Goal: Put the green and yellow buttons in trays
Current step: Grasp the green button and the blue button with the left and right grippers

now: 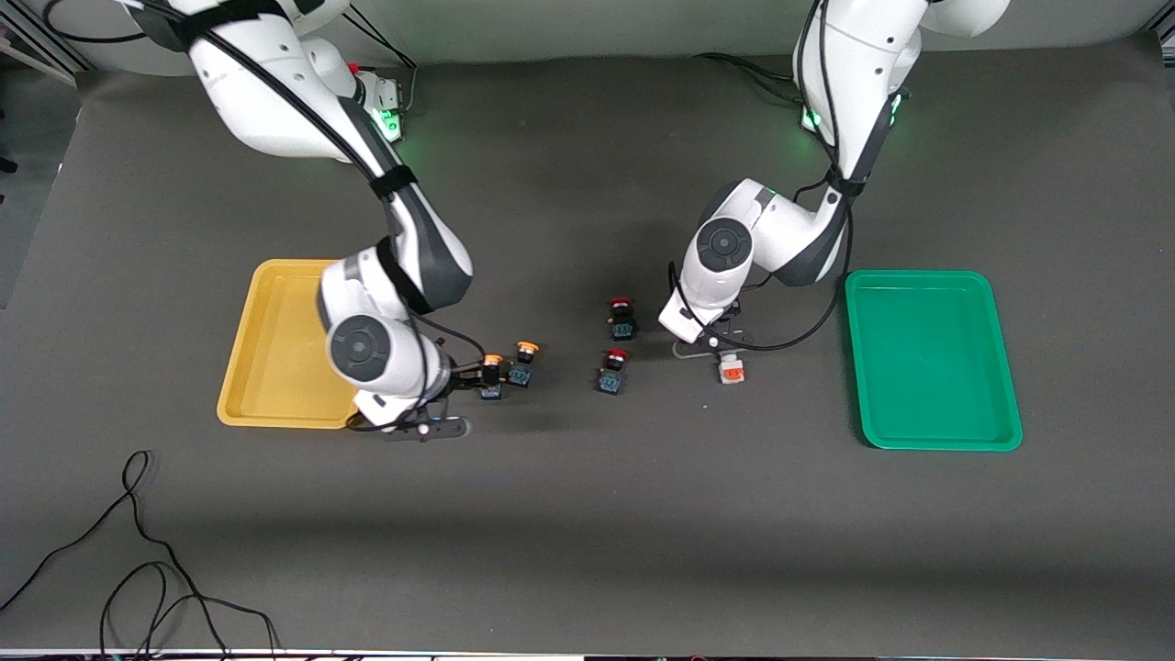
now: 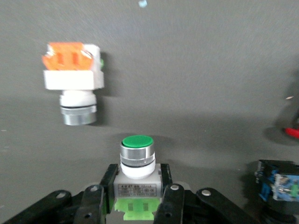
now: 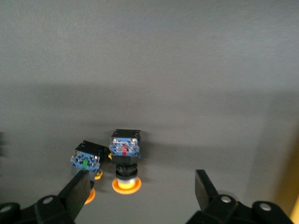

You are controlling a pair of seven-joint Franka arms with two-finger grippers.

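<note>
The left claw (image 2: 135, 205) clamps a green-capped button (image 2: 137, 161) by its white plastic body, on the table at the green tray's (image 1: 932, 431) nine o'clock. The right claw (image 3: 140, 191) gapes wide, empty, beside two yellow-capped buttons (image 3: 125, 161), near the glossy mustard tray (image 1: 275, 367); one cap is half hidden.

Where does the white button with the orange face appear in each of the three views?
Front view: orange-faced button on the mat between the red-capped buttons and green tray.
Left wrist view: orange-faced button on its side, clear of the jaws.
Right wrist view: not in it.
Shared landmark: left gripper, jaws shut on the green-capped button beside it.
</note>
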